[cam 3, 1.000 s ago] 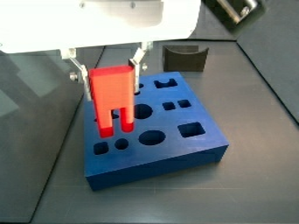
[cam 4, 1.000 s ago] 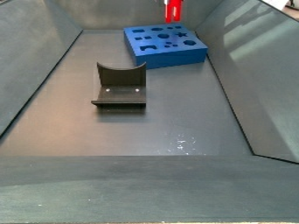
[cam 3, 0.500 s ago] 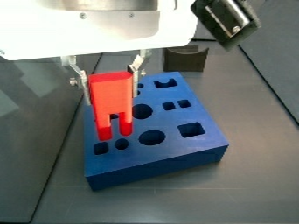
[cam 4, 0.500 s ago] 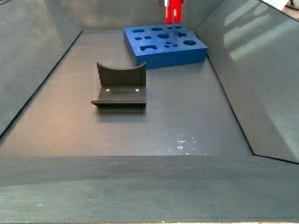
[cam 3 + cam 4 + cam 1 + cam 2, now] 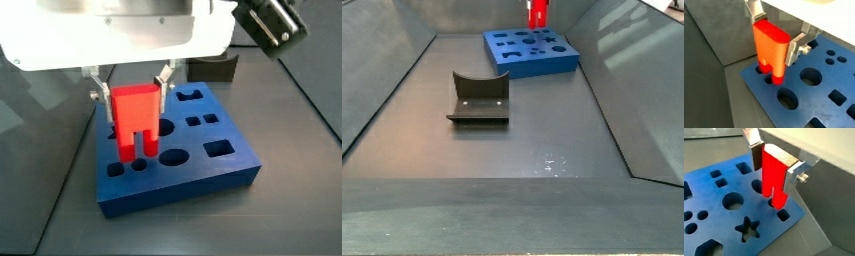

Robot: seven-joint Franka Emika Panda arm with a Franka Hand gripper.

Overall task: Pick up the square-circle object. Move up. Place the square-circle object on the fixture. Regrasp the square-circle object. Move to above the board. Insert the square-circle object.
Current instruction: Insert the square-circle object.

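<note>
Your gripper [image 5: 130,83] hangs over the board [image 5: 214,178]. Its two silver fingers [image 5: 797,44] are closed on the block [image 5: 134,121], one on each side of its upper part. You can see this grip in both wrist views, too: the gripper [image 5: 771,157] pinches the red block [image 5: 773,174] between the flat plates.

The block stands upright with its slotted end pointing down. The slot splits that end into two short legs. In a wrist view the lower end of the block [image 5: 771,47] is still in the air above the board [image 5: 829,107], by a round hole. The legs are not yet inside a hole or touching the top.

The board is a thick blue slab lying flat on the dark floor. Its top has many holes: round ones, square ones and a star [image 5: 747,227]. The block is over the side of the board that lies farthest from the fixture [image 5: 214,66].

In a side view the fixture [image 5: 477,99] sits well apart from the board [image 5: 532,52], alone on the floor. Nothing lies on its scooped top. In that view only the red block [image 5: 537,12] shows, just above the far edge of the board.
</note>
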